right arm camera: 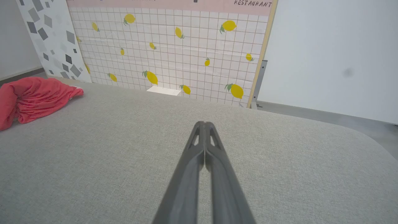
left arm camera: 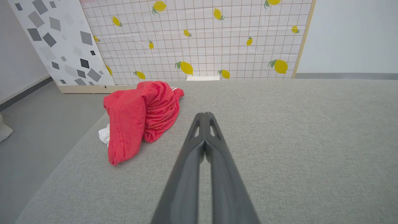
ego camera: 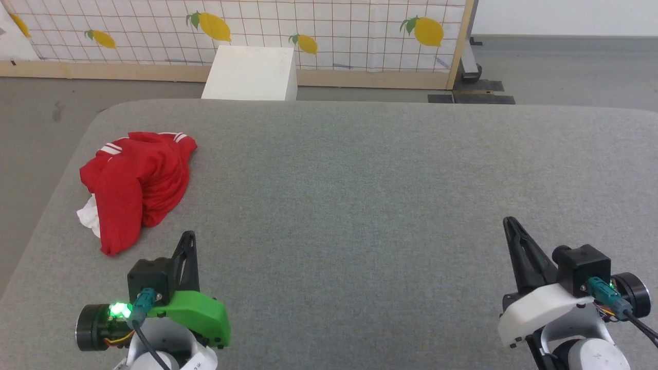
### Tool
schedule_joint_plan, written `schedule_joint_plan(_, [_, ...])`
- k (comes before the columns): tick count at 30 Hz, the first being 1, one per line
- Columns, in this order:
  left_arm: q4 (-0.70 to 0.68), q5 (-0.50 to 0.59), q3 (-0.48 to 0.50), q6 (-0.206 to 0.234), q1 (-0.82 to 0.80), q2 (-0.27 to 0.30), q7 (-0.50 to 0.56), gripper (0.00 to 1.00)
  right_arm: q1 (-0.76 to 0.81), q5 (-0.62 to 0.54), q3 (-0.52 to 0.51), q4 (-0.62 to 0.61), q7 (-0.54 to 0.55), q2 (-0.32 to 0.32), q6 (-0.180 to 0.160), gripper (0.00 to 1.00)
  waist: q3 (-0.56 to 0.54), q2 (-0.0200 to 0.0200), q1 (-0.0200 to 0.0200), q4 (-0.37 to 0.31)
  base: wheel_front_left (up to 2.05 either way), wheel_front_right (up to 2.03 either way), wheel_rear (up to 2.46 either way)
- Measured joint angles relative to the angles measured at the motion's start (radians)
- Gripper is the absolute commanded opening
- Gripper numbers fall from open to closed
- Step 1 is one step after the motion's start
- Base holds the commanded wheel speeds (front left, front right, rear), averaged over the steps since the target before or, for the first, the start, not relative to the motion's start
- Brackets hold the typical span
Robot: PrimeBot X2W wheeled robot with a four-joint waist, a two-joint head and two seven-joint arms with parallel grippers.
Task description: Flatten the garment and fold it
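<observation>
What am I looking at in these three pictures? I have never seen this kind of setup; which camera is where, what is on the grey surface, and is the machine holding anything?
This is a two-armed robot meant to flatten and fold a garment. The wide picture comes from a camera on its head, looking down at a grey padded table. At the bottom you see its left gripper and its right gripper, each a pair of long dark fingers. The other two pictures come from cameras on the wrists, looking along those fingers: left gripper, right gripper. Both pairs are pressed shut and hold nothing. The only thing on the table is the garment, a red shirt with white striped trim, lying crumpled near the table's left edge, ahead of the left gripper and untouched. Behind stands a lemon-print screen.
</observation>
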Motion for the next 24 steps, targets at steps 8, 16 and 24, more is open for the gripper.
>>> schedule_joint_plan(8, [0.000, 0.000, 0.000, 0.000, 0.000, 0.000, 0.000, 0.00, 0.000, 0.000, 0.000, 0.000, 0.000, 0.000, 0.000, 0.00, 0.000, 0.0000, 0.0000, 0.000, 0.00, 0.00, 0.00])
schedule_joint_plan(16, [0.000, -0.005, -0.002, 0.000, 0.000, 0.000, 0.000, 1.00, 0.000, 0.000, -0.001, 0.001, 0.000, 0.000, 0.000, 1.00, 0.000, 0.0000, 0.0000, 0.000, 0.00, 0.00, 0.00])
schedule_joint_plan(24, [0.010, -0.013, -0.013, 0.000, 0.000, 0.000, -0.007, 1.00, 0.000, 0.013, -0.005, 0.005, -0.008, 0.000, 0.000, 1.00, 0.000, 0.0000, 0.0000, 0.000, 0.00, 0.00, 0.00])
